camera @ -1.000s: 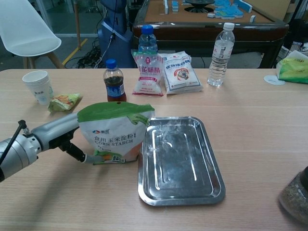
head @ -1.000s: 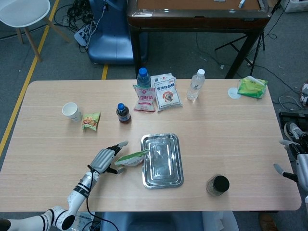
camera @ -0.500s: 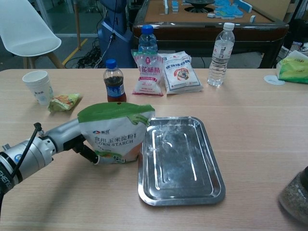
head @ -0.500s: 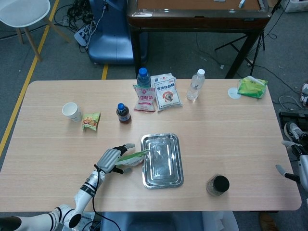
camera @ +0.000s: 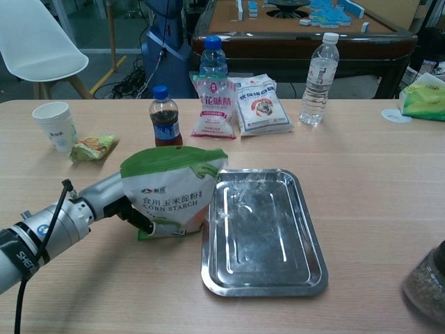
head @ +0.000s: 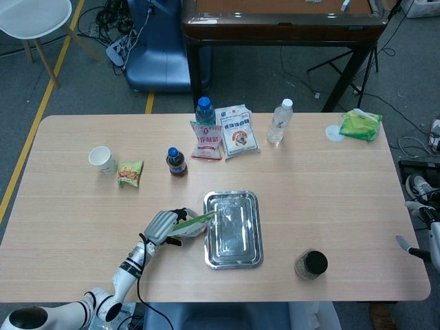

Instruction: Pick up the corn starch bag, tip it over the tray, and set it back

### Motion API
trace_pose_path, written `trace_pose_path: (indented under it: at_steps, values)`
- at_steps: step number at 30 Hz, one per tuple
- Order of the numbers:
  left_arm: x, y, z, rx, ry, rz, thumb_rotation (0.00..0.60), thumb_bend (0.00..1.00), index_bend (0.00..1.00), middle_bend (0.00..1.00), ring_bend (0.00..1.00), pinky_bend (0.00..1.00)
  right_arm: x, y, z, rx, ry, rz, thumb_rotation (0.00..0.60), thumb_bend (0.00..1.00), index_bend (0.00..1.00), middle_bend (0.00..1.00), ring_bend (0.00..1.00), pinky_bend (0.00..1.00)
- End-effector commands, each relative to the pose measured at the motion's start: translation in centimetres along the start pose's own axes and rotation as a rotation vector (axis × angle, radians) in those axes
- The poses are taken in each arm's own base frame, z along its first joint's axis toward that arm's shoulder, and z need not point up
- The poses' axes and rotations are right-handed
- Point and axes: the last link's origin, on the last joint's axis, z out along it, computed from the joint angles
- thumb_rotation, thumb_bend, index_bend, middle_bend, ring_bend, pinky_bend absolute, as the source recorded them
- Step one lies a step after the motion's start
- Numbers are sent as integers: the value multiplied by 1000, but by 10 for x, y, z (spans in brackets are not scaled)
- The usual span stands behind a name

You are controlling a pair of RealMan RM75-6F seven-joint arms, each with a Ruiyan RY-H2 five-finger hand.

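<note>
At the table's near-left, the left hand [camera: 104, 202] wrapped the corn starch bag [camera: 174, 193] from its left side and back, fingers [camera: 142, 219] curled onto the lower front. Looked like a grip, bag clamped. Bag stood upright, base on the table [camera: 361, 146], right edge touching the tray [camera: 263, 232] rim. In the head view the same hand [head: 159, 225] sat on the bag [head: 190, 226] just left of the tray [head: 233, 229].

Right hand [head: 418, 227] was only a sliver at the far right edge, away from everything; cannot tell whether its fingers were apart or together.

Progress, as a judgement: early. Grasp seemed made, but the bag wasn't lifted, not tipped, nothing visibly poured; tray looked bare metal with glare. Left to do: lift, carry over the tray, tip, bring upright, put down again.

Other stuff: cola bottle [camera: 163, 116], cup [camera: 56, 126] and snack packet [camera: 92, 147] to the left; two pouches [camera: 236, 106], blue-cap bottle [camera: 212, 61] and clear bottle [camera: 319, 70] at the back; dark jar [head: 311, 264] near right of the tray; green bag [head: 360, 124] far right.
</note>
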Motion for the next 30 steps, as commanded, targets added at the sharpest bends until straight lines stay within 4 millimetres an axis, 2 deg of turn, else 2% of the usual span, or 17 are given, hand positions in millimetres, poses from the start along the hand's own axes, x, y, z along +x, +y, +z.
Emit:
trace_pose_path:
  at_steps: [1,7,15,21,24,30]
  values:
    - [0,1,3,-33,0,6,600,340,417,477,496,589,0,0,0,-2,1,1,600,73,309,408,223,209]
    - [13,-3,3,-92,4,50,600,424,505,606,600,660,1,0,0,0,6,4,600,73,309,408,223,209]
    - [37,-2,0,-172,1,108,600,434,512,621,611,666,0,-1,0,8,13,9,600,73,309,408,223,209]
    - [56,13,6,-260,-44,242,600,434,508,623,612,666,0,-2,0,16,18,14,600,73,309,408,223,209]
    - [63,25,11,-306,-97,367,600,435,508,632,620,666,-1,-2,-2,19,20,20,600,73,309,408,223,209]
    - [65,46,20,-333,-243,591,600,442,512,635,623,666,-4,-2,-2,22,22,30,600,73,309,408,223,209]
